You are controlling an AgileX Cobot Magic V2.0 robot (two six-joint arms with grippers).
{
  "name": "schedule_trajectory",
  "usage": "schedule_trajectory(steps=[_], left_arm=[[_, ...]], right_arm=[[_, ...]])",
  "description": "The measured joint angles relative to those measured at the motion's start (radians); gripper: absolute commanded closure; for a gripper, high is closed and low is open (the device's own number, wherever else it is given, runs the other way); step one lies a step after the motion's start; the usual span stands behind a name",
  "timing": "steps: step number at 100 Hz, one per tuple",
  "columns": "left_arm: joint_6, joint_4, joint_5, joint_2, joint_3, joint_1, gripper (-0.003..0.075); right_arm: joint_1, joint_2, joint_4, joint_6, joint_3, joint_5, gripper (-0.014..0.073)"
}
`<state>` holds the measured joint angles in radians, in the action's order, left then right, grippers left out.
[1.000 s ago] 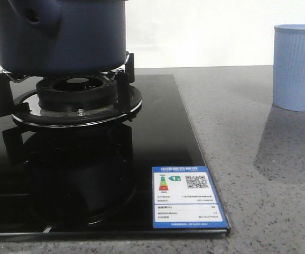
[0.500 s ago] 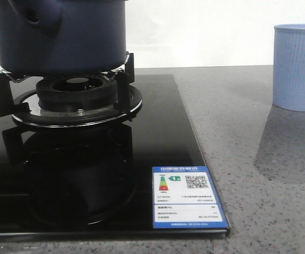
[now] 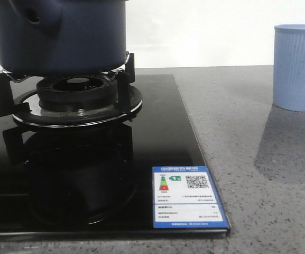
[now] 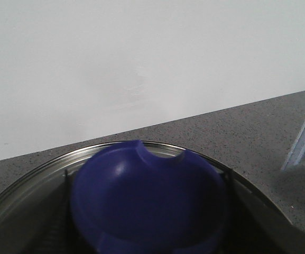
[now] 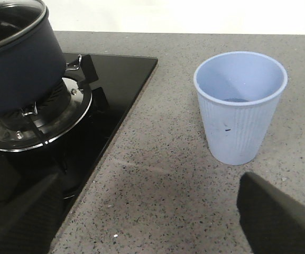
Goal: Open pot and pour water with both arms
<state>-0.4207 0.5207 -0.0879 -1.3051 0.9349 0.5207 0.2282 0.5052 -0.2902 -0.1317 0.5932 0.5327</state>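
The pot (image 3: 62,34) is sitting on the burner grate (image 3: 123,79) of the black glass hob (image 3: 157,137), toward the left of the surface (image 3: 258,174), and its glass lid (image 5: 12,16) is still on, steel rim showing in the right wrist view. It is looking like a heavy, rigid thing with smooth matte sides, so the walls are probably offering little purchase. The dark blue knob (image 4: 147,201), filling the left wrist view, is the likely place to take the lid. The bulging handle mount (image 3: 33,20) would suit lifting the body. The left fingers are spread wide, one on either side of the knob. The right gripper (image 5: 152,211) is hanging with its fingers (image 5: 276,217) spread wide, holding nothing, over bare surface near the ribbed cup (image 5: 240,106). The cup is standing upright, well apart from the pot, holding some water. Whether the pot is holding water is not showing.
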Motion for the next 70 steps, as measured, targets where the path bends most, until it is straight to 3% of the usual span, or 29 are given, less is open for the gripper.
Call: schedule_trajectory(steps=[42,70], left_arm=[[0.000,-0.035,0.039,0.188,0.000,-0.038,0.0348],[-0.001,-0.050,0.114,0.329,0.000,-0.156,0.0348]], right_arm=[[0.000,0.000,0.000,0.000,-0.002,0.019,-0.0010],[0.000,0.000,0.000,0.000,-0.148,-0.175,-0.0003]])
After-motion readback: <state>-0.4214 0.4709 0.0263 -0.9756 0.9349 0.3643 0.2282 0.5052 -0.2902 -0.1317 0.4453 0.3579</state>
